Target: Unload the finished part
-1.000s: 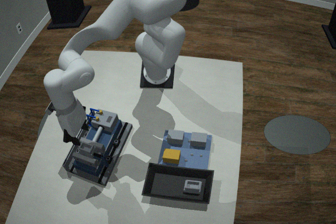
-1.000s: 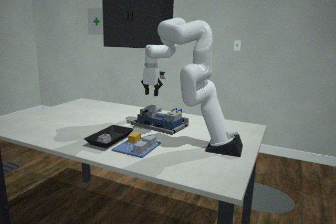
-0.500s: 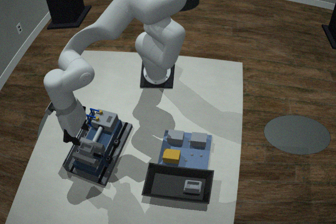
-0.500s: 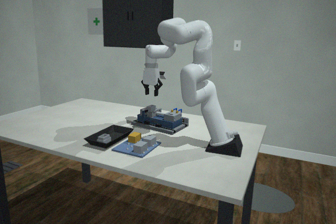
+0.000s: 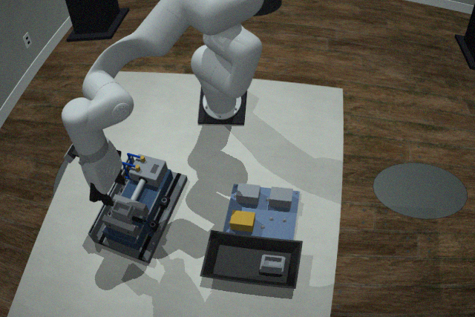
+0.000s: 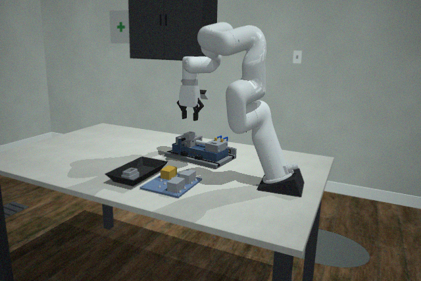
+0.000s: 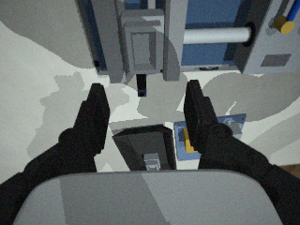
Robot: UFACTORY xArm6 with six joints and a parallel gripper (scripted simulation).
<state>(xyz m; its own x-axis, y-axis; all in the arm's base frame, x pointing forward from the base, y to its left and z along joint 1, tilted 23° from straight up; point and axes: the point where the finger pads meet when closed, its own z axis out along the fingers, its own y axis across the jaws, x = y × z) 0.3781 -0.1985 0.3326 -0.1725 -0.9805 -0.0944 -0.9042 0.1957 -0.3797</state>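
Your claw [image 6: 189,114] hangs high above the vise [image 6: 200,152], its black fingers spread well apart with nothing between them. So you hold nothing, and none of the task proper is done: what you have so far is an open claw staged over the work.

Look straight ahead of the claw in the wrist view and you see the finished part [image 7: 141,44], a grey block with a rectangular pocket facing up at you, clamped between the vise's two grey jaws. In the top view the same part [image 5: 125,208] sits at the near end of the vise, just beyond your fingertips and far below them.

Behind and below the claw in the wrist view lies the outfeed tray [image 7: 123,142], dark and open. One small grey pocketed block [image 5: 272,264] already rests on its floor toward one corner; the rest of the floor shows bare grey. Beside the tray is a blue fixture plate [image 5: 283,229] carrying a yellow block [image 5: 242,220] and two grey blocks [image 5: 248,194].

What is left, as I judge it: descend onto the part, close on it, lift it out of the vise, carry it over to the tray, set it flat with the pocket up, and release.
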